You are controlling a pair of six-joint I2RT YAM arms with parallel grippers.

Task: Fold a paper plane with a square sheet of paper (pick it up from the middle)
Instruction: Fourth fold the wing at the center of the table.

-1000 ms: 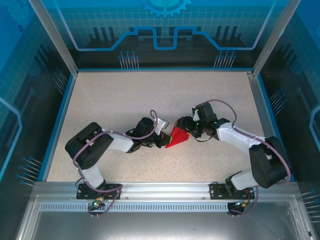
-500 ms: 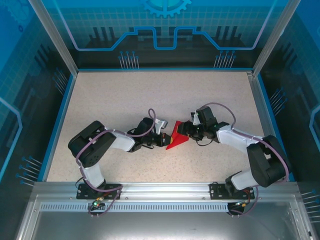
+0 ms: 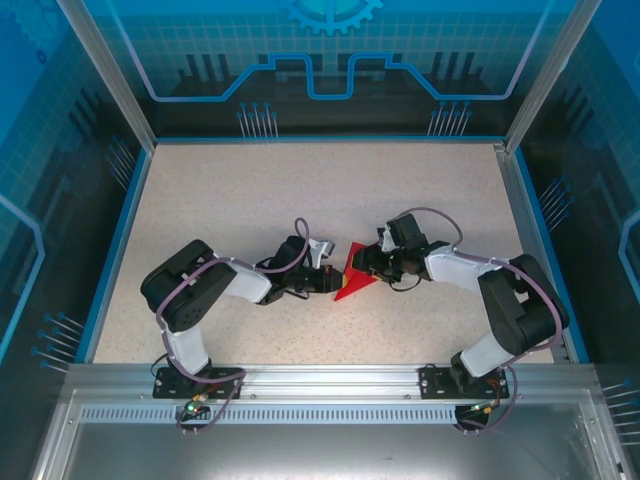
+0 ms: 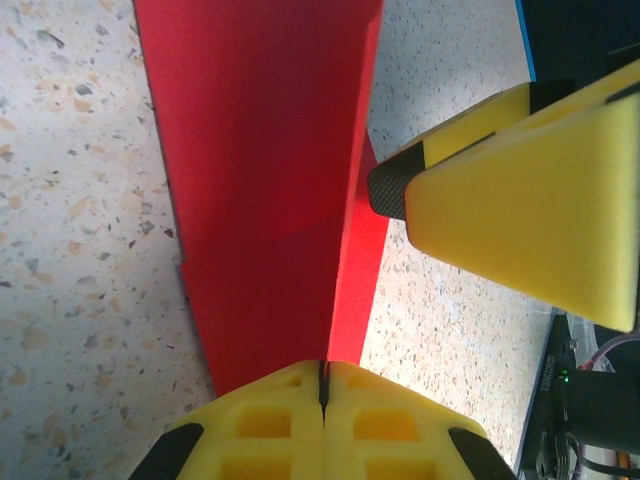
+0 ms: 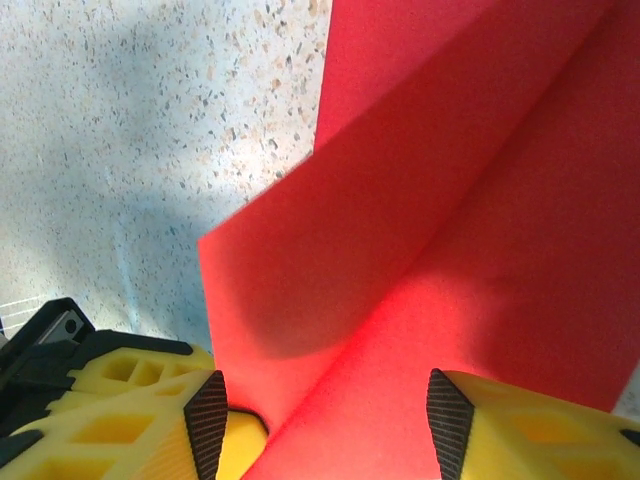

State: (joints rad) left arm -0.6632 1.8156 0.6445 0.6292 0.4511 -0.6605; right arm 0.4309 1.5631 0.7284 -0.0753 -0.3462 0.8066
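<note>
The square sheet of paper [image 3: 353, 284] is bright red and folded along a centre crease into a pointed shape, lying mid-table between the two arms. My left gripper [image 3: 333, 284] is shut on its left end. In the left wrist view the yellow fingertips [image 4: 290, 395] pinch the crease of the paper [image 4: 270, 150] at the left gripper [image 4: 323, 368]. My right gripper [image 3: 365, 262] meets the paper from the right and is open. In the right wrist view the right gripper [image 5: 327, 420] straddles the paper [image 5: 450, 200], a raised flap between its ribbed pads [image 5: 447, 415].
The speckled tabletop [image 3: 250, 200] is bare behind the arms. A blue rim and metal frame posts [image 3: 520, 190] border it. The right gripper's yellow fingers [image 4: 500, 190] sit close beside the left gripper's paper end.
The right gripper has moved down, closer to the paper, and its jaws have narrowed a little. The paper sits lower and flatter. The left gripper stays shut on it.
</note>
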